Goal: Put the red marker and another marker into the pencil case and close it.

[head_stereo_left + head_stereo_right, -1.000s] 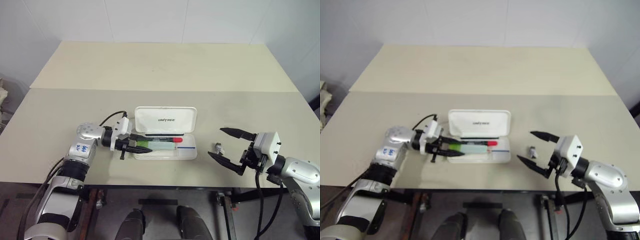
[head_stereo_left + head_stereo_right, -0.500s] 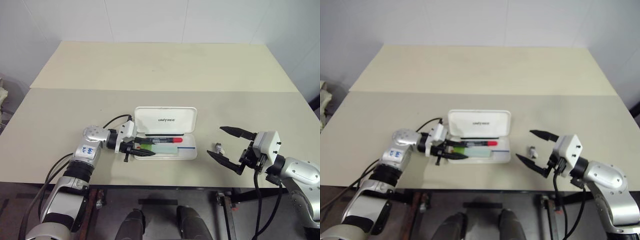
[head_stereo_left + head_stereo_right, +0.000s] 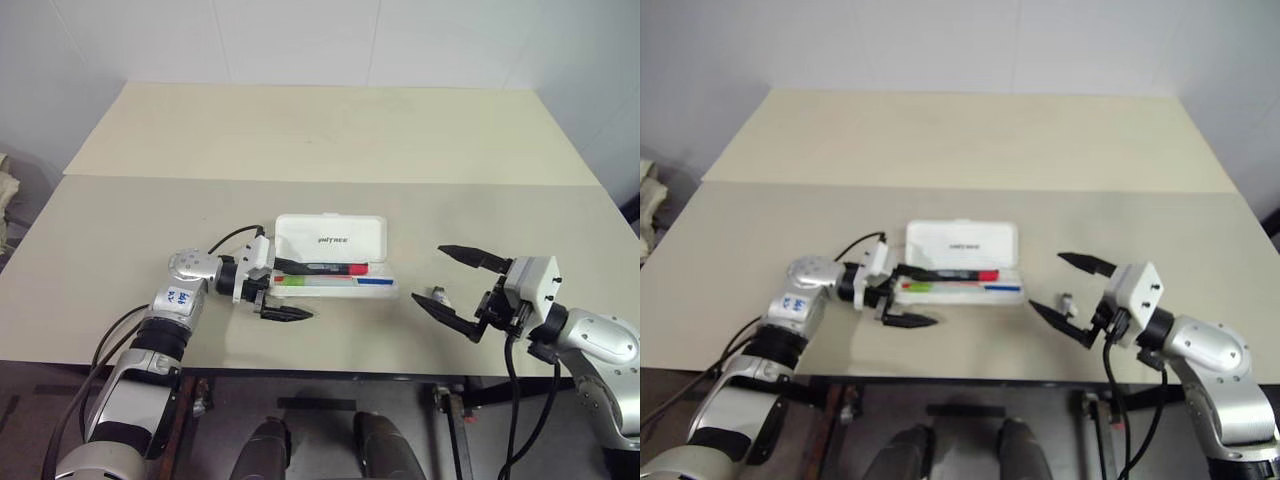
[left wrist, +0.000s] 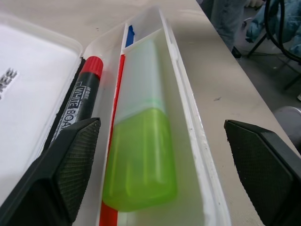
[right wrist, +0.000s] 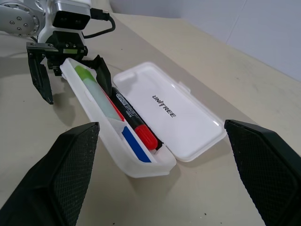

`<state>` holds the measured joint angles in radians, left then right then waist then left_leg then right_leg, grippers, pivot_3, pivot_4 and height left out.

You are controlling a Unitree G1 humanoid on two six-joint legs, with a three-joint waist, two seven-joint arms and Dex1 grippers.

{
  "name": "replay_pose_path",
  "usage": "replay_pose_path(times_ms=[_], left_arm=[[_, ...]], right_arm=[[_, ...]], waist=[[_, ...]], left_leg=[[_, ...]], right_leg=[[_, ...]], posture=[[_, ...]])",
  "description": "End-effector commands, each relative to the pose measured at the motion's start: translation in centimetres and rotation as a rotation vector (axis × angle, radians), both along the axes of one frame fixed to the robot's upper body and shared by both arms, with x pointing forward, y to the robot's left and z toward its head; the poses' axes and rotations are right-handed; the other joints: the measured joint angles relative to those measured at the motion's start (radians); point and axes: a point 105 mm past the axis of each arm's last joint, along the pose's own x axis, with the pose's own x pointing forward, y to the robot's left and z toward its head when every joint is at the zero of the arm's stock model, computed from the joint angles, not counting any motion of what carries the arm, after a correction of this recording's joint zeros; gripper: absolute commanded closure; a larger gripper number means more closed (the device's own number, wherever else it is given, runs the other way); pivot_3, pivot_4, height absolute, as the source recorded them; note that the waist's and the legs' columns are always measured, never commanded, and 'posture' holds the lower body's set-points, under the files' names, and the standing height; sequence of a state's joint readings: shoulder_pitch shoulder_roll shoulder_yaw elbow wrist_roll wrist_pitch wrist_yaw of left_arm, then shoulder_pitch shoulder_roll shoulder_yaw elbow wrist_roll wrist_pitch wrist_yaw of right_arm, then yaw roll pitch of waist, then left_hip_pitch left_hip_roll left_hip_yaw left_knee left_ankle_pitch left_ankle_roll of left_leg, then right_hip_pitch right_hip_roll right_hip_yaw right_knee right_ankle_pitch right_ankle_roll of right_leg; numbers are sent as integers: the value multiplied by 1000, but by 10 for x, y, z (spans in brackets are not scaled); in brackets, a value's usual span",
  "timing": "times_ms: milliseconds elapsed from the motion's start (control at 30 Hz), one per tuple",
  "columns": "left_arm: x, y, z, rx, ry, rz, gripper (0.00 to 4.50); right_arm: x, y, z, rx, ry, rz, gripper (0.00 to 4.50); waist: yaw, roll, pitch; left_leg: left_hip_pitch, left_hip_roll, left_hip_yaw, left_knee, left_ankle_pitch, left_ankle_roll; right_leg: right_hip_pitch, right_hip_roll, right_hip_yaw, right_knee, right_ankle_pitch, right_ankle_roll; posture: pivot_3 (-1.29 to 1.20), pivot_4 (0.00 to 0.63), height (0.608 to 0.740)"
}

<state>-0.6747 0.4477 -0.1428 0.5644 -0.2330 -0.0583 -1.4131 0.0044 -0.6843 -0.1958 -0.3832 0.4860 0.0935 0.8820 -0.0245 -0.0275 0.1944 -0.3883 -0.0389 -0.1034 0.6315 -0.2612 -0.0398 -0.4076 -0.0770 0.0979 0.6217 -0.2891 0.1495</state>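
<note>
A white hinged plastic pencil case [image 3: 330, 262] lies open at the centre of the beige table [image 3: 320, 130], its lettered lid raised at 12 o'clock. Inside the tray rest a chunky light green marker [image 4: 141, 160] and, beside it nearer the lid, a black-barrelled marker with a red cap [image 5: 134, 120]. The left gripper [image 3: 283, 290], at the case's 9 o'clock end, has its jaws apart, straddling that end and holding nothing. The right gripper [image 3: 452, 285], jaws spread wide and empty, hovers at 3 o'clock, well apart from the case.
</note>
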Motion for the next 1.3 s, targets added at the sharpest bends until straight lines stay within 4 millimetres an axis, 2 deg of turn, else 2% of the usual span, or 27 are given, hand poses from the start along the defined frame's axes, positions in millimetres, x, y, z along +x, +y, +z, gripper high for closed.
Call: replay_pose_path(times_ms=[33,533,867,1000,1133,1300], left_arm=[[0,-2,11,-30,-45,-23,39],[-13,-11,16,-64,-94,-103,39],[-24,-7,46,-143,-151,-98,39],[-29,8,69,-174,-186,-34,39],[-30,25,86,-188,-202,55,39],[-33,44,89,-164,-197,140,39]], right_arm=[[-1,3,5,12,-26,10,0],[-1,4,3,36,-17,-14,0],[16,-17,-25,170,63,-386,0],[22,-21,-40,247,96,-568,0],[22,-16,-51,278,138,-629,0],[23,-14,-65,296,190,-690,0]], waist=[[0,0,0],[0,0,0],[-2,0,0],[-4,1,0],[-3,1,0],[-3,1,0]], left_leg=[[0,0,0,0,0,0],[0,0,0,0,0,0],[0,0,0,-1,0,0],[0,1,-1,-1,0,-1],[1,1,0,-2,1,-1],[1,1,-1,-2,1,-1]], right_leg=[[0,0,0,0,0,0],[0,0,0,0,0,0],[-1,0,0,0,0,0],[-1,0,0,1,0,0],[-1,0,1,2,0,-1],[-1,0,0,1,-1,-1]], posture=[[0,150,740],[0,150,740],[0,150,740],[0,150,740],[0,150,740],[0,150,740]])
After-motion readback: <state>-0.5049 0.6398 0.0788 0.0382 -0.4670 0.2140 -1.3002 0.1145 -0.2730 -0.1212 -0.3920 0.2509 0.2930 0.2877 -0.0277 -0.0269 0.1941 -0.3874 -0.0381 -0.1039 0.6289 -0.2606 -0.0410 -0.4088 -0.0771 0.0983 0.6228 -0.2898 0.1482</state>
